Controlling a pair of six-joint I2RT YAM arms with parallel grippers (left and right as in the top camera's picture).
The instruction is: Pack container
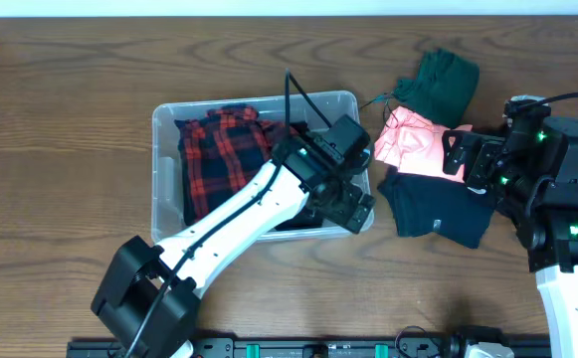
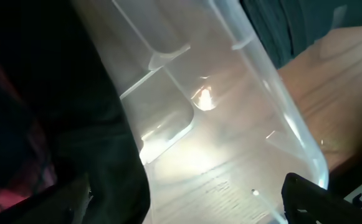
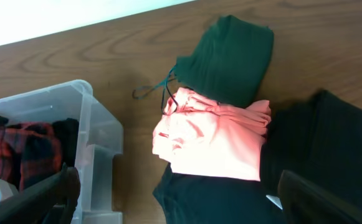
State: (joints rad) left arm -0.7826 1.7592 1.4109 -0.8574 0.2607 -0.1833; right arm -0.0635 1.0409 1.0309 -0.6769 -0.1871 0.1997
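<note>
At mid-table, the container (image 1: pixel 161 159) is lying under the left gripper (image 1: pixel 351 211), whose fingers (image 2: pixel 318 198) are gaping wide over its clear floor, gripping nothing. Toward the right edge, the right gripper (image 1: pixel 458 157) is hovering agape and empty above the pink garment (image 1: pixel 413 144).

Close-up inside clear container (image 2: pixel 255 93): ribbed wall w/ rounded corner, glare spot on it. Black garment (image 2: pixel 87 124) fills left side, w/ a bit of red plaid cloth (image 2: pixel 6 186) at btm left. Pincer (image 2: pixel 187 208) fingers spread wide, tips at btm corners. Wood worktop (image 2: pixel 336 81) and dark ribbed garment (image 2: pixel 280 25) lie outside, upper right.
</note>
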